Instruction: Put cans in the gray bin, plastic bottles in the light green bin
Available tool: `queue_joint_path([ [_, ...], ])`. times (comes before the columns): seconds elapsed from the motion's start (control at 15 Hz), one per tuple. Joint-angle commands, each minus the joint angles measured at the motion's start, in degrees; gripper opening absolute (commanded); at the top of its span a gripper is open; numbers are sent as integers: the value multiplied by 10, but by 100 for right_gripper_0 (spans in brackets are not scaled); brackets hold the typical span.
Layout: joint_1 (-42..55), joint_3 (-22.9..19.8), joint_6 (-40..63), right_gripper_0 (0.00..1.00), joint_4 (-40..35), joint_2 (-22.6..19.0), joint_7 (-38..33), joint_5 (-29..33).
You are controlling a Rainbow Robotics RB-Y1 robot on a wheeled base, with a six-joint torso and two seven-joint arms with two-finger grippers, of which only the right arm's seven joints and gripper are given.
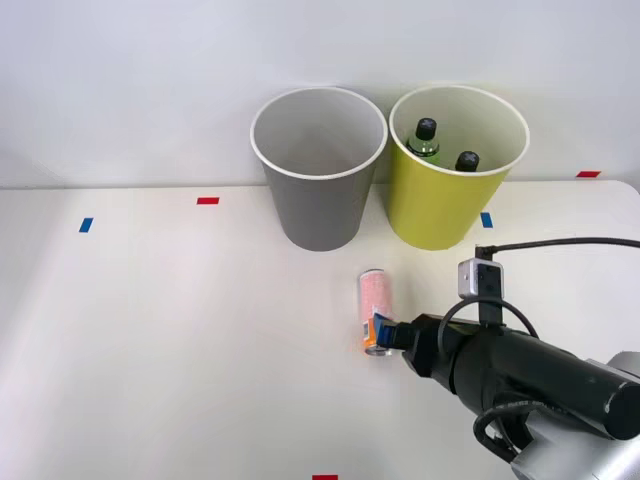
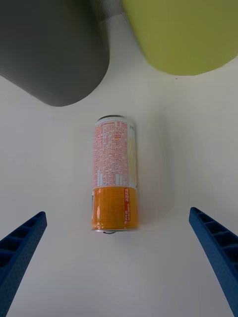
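Since both black-capped plastic bottles [image 1: 427,138] already sit in the yellow-green round bin [image 1: 440,215] at upper right, only the slim pink-and-orange can [image 1: 376,309] lying mid-worktop remains for the gray bin [image 1: 318,210], with the right gripper [image 2: 119,257] spread wide above it.

right arm [image 1: 520,365]: low, reaching forward | right gripper [image 2: 119,257]: jaws spread wide

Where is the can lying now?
In the front view, the can lies on the table, before the gray bin, at the open right gripper.
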Motion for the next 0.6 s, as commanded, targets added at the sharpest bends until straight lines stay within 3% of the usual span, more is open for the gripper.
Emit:
queue_joint_path([
  [0.07, -25, 9, 22, 100, 0, -19, -52, -31],
  [0.6, -109, 19, 21, 100, 107, 15, -43, -27],
])
